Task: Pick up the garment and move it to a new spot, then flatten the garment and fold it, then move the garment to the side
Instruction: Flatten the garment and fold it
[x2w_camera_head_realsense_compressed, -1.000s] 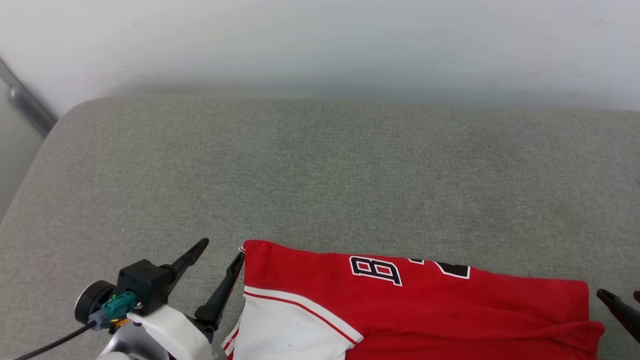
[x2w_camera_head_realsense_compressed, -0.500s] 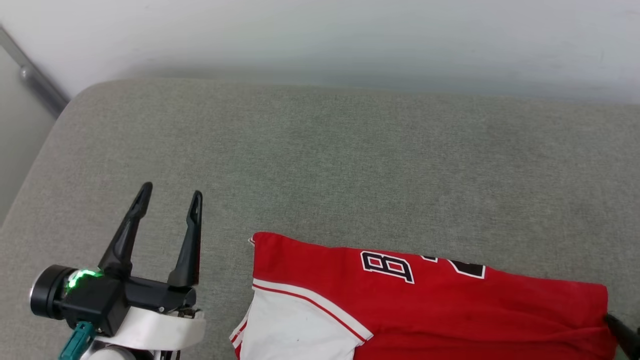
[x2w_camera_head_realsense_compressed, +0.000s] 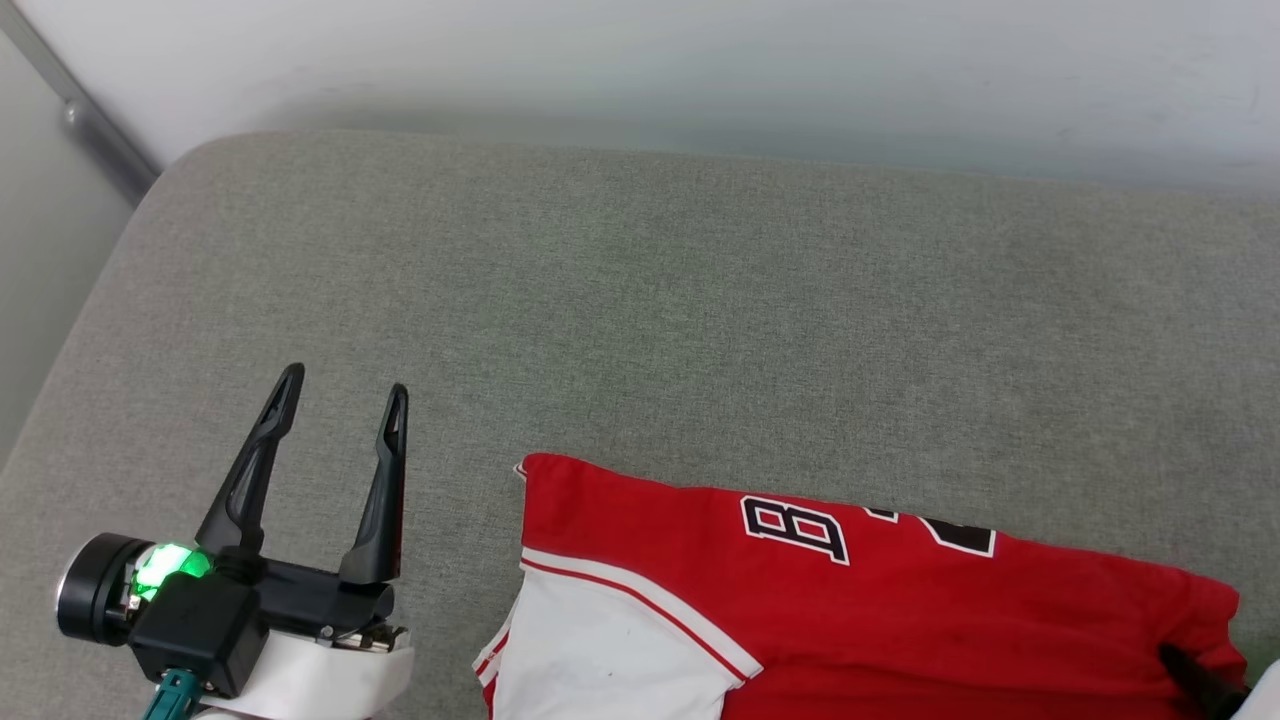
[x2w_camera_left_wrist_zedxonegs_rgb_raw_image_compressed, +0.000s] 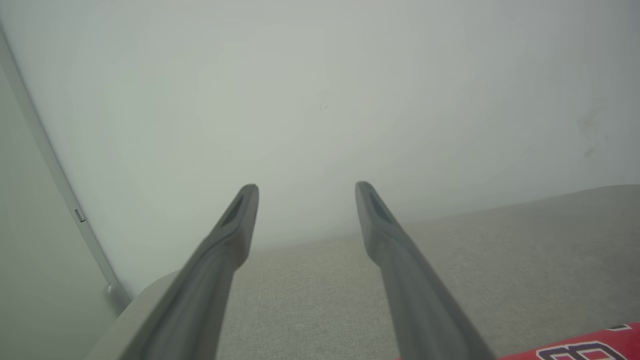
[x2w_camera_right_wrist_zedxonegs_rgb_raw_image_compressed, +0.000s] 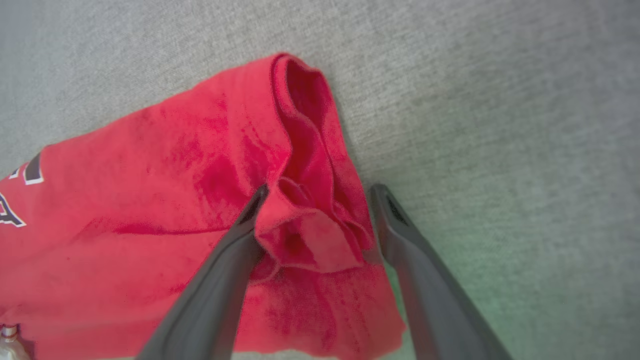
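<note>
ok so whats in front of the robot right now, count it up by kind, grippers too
shirt: 1, red and white
grippers: 2, the left gripper and the right gripper, both open
cushion: 1, grey
total: 4

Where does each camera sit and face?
Head view: on the head, facing forward and down at the T-shirt on the grey cushion; left end effector lower left.
Left wrist view: left wrist, facing the pale wall; its open fingers show.
Right wrist view: right wrist, facing down; right end effector straddles the T-shirt's bunched edge.
All share T-shirt and cushion.
</note>
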